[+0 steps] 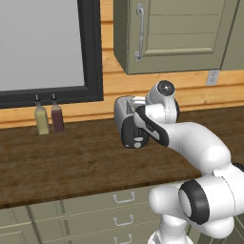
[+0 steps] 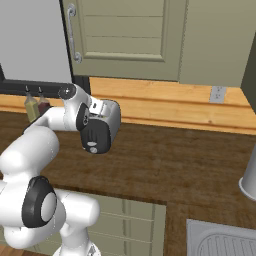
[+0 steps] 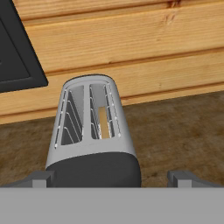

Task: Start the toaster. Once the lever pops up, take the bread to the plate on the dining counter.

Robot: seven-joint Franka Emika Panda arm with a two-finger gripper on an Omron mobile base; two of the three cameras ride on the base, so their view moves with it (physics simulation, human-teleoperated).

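The chrome toaster (image 1: pixel 125 113) (image 2: pixel 111 119) (image 3: pixel 89 127) stands on the dark wooden worktop near the wall, its black end face toward me. A small pale lever (image 1: pixel 137 141) (image 2: pixel 91 146) sits low on that face. In the hand view the tan bread (image 3: pixel 103 122) stands sunk in the right slot, and the left slot is empty. My gripper (image 3: pixel 111 178) hovers above the toaster's near end, open, with one fingertip to each side and nothing between them. The plate and the dining counter are out of view.
Two bottles (image 1: pixel 42 119) (image 1: pixel 57 118) stand left of the toaster under a black-framed window (image 1: pixel 90 52). A wall cabinet (image 1: pixel 181 33) hangs above. Drawers (image 1: pixel 124 198) run below the worktop. A sink (image 2: pixel 225 242) and a grey vessel (image 2: pixel 248 180) lie to the right.
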